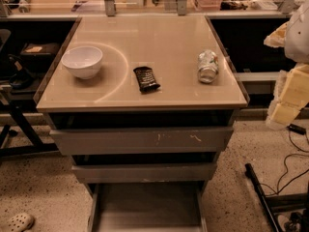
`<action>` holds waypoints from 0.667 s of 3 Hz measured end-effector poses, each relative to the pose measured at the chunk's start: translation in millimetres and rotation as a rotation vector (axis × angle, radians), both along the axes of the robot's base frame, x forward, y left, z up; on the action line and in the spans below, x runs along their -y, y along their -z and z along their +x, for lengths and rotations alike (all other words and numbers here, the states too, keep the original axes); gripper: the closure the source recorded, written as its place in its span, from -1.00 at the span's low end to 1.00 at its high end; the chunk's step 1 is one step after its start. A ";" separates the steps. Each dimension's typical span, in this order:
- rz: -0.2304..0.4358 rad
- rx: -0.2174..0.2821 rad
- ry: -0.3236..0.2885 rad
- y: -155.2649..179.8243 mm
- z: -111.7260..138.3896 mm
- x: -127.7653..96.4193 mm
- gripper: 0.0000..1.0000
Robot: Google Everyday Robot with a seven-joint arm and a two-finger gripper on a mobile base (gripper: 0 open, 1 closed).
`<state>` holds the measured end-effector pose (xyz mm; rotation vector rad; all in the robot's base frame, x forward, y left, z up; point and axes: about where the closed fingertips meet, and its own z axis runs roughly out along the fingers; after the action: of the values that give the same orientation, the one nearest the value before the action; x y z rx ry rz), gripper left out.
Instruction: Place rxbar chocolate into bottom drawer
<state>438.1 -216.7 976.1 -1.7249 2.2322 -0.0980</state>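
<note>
The rxbar chocolate (146, 78), a small dark shiny bar, lies flat near the front middle of the tan cabinet top (145, 37). The bottom drawer (145, 207) is pulled out at the foot of the cabinet, a shallow grey tray with nothing in it. My gripper (286, 103), pale yellow and white, hangs at the right edge of the view. It is beside the cabinet's right front corner, well apart from the bar, and holds nothing that I can see.
A white bowl (83, 61) stands at the left of the top. A crushed silver can (208, 65) lies at the right. Two wider grey drawers (142, 140) sit slightly pulled out above the bottom one. Cables and a black stand leg (263, 192) lie on the floor at right.
</note>
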 end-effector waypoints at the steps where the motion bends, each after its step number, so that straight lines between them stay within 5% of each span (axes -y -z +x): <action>1: 0.000 0.000 0.000 0.0 0.0 0.0 -1.00; 2: 0.013 0.008 -0.001 -3.0 4.2 -16.9 -1.00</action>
<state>442.3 -199.8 979.1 -1.7154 2.2213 -0.0901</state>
